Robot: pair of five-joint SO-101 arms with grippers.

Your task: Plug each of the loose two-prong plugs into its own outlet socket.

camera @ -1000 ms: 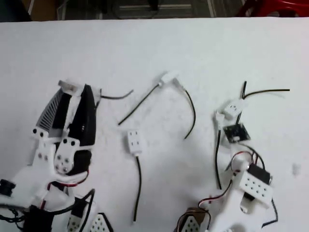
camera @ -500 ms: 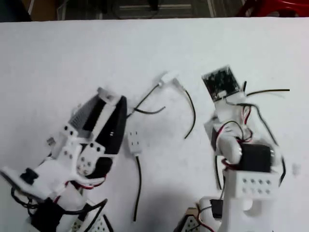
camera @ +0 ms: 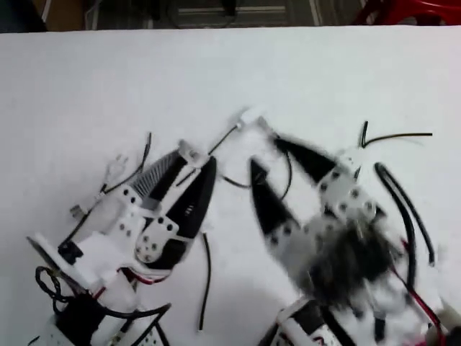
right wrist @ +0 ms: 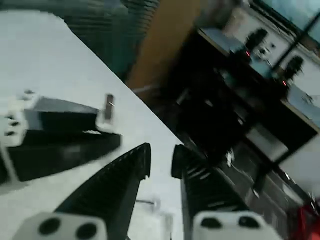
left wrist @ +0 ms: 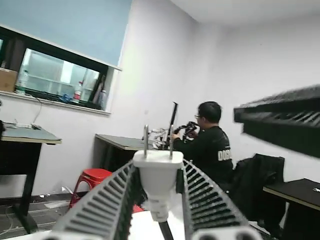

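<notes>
High view: in last sec left gripper swings in from left of table w/ plug clamped tight, now approx where socket cord ends, so insertion looks next. Right gripper comes in too, jaws spread & empty, just beside the plug.

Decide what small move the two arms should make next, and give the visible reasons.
Probably the right gripper should lower and close on a socket to steady it. It hangs open and empty beside the left gripper, which clamps a plug with its prongs free.
</notes>
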